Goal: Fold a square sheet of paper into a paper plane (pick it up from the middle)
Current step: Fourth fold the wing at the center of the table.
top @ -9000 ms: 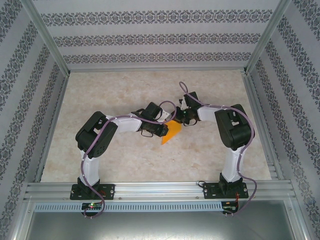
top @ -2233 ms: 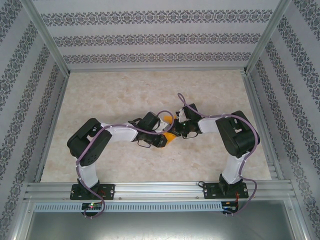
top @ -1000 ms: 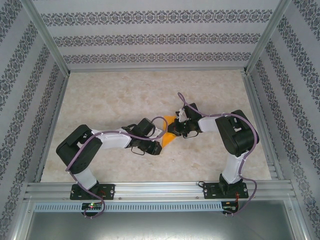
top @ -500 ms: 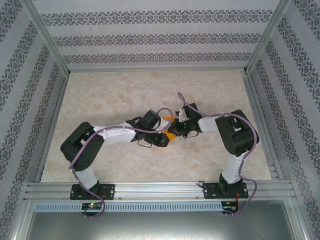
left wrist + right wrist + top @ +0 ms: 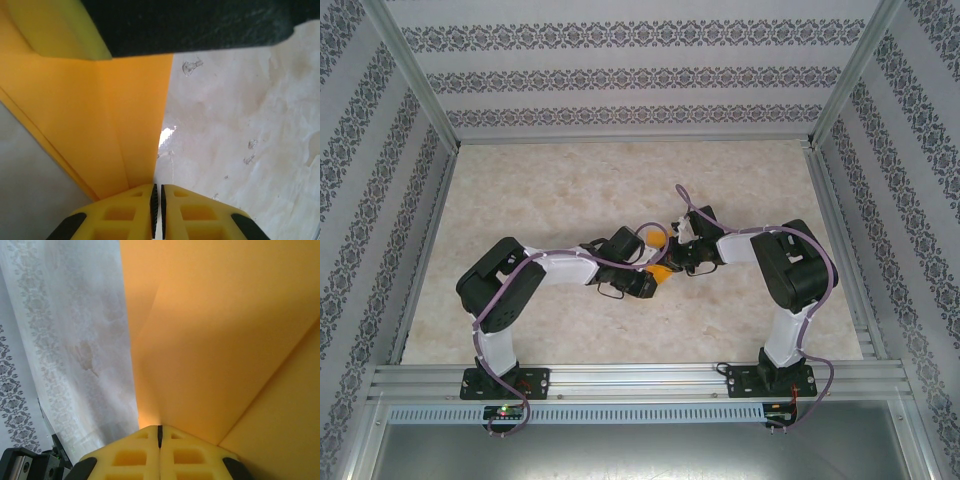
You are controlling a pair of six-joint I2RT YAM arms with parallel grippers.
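Pinching the folded paper (image 5: 115,125), left fingers (image 5: 125,215) have slid toward the near edge.

We see a pale, beige-marbled tabletop (image 5: 570,190) closed in on three sides by walls papered in grey floral bands on white: a back wall (image 5: 640,75), a left wall (image 5: 370,200) and a right wall (image 5: 920,200). Slanting aluminium posts (image 5: 415,85) mark the corners. Along the near edge runs an aluminium rail (image 5: 640,378), with a slotted strip (image 5: 640,412) and a grey metal sheet (image 5: 640,455) below it. The light is even and soft. Up close, we find faint marks on the tabletop and one small bright glint (image 5: 167,136).
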